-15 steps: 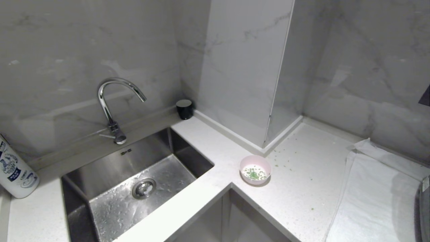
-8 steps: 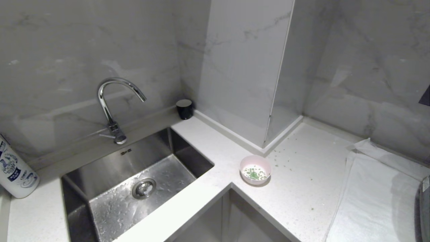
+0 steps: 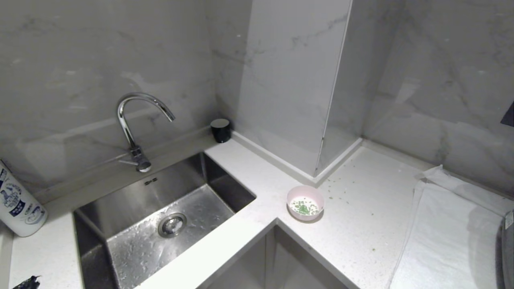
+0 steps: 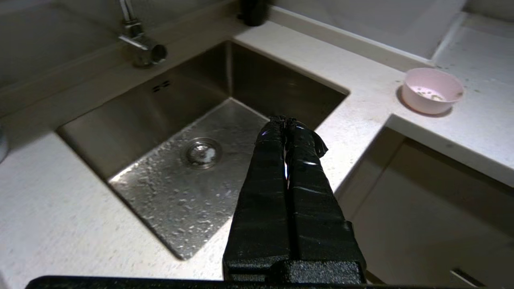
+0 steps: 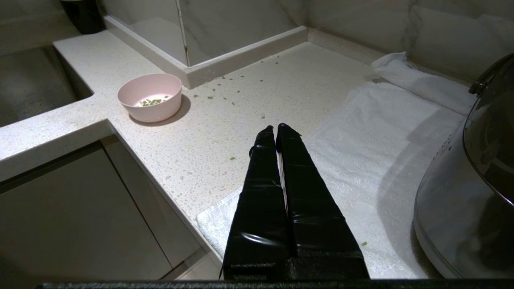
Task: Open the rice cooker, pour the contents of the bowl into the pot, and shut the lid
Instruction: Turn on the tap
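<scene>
the rice cooker (image 5: 470, 176) shows only in the right wrist view, a dark rounded body at the far right of the counter, standing on a white towel (image 5: 373, 148); in the head view just a dark sliver of it meets the right frame edge; whether its lid is latched cannot be told; the bowl (image 3: 305, 202) sits upright on the white counter (image 3: 361, 216) near the inner corner of the l-shaped top, close to the front edge and just before the base of the marble column (image 3: 297, 80); green bits (image 3: 304, 208) lie inside it, and a few more are scattered on the counter beside it; bare counter lies between bowl and towel; the steel sink (image 3: 160, 216) sits to the left, with the tap (image 3: 134, 128) behind it, a black cup (image 3: 221, 130) in the back corner and a white bottle (image 3: 18, 204) at the left edge; the left gripper (image 4: 284, 120) hangs over the sink's front edge, fingers pressed together, holding nothing; the right gripper (image 5: 275, 127) hovers over the counter's front edge where towel meets bare top, fingers likewise closed and empty.
</scene>
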### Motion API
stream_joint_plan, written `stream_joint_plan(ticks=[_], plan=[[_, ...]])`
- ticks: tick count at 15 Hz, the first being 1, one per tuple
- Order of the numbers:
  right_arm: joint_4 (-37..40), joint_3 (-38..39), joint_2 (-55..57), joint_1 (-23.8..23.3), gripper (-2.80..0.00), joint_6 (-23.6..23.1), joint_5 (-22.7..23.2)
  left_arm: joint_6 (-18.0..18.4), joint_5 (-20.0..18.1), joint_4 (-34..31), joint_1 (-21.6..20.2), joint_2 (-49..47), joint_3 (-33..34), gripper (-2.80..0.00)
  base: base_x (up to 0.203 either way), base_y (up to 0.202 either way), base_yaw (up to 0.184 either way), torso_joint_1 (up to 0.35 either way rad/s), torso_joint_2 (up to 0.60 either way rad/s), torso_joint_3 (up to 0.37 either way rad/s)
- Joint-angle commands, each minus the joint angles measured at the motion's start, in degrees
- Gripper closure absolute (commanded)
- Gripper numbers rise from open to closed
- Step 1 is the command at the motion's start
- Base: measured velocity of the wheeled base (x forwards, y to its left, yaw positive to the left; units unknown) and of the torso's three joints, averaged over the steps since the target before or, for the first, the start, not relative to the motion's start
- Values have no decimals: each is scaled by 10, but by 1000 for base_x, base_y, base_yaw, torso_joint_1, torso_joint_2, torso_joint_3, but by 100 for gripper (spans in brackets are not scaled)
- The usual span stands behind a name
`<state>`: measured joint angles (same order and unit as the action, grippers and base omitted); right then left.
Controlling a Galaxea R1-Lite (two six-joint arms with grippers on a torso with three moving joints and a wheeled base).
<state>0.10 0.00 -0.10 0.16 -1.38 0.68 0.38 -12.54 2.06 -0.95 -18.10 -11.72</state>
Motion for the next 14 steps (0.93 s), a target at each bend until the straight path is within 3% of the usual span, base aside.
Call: stream_joint_plan(ticks=[1, 4, 6, 10, 14], plan=[[0, 1, 1, 0, 0, 0, 0, -1, -24, 85, 6, -201, -18, 0, 0, 0, 0, 0, 0, 0], [0, 1, 1, 0, 0, 0, 0, -32, -31, 197, 65, -397, -78, 0, 0, 0, 0, 0, 0, 0], [0, 1, 1, 0, 0, 0, 0, -72, 1, 235, 140, -521, -156, 0, 0, 0, 0, 0, 0, 0], [0, 1, 1, 0, 0, 0, 0, -126, 59, 267, 256, -740, -332, 0, 0, 0, 0, 0, 0, 0], [0, 1, 1, 0, 0, 0, 0, -175, 87, 265, 301, -928, -513, 0, 0, 0, 0, 0, 0, 0]])
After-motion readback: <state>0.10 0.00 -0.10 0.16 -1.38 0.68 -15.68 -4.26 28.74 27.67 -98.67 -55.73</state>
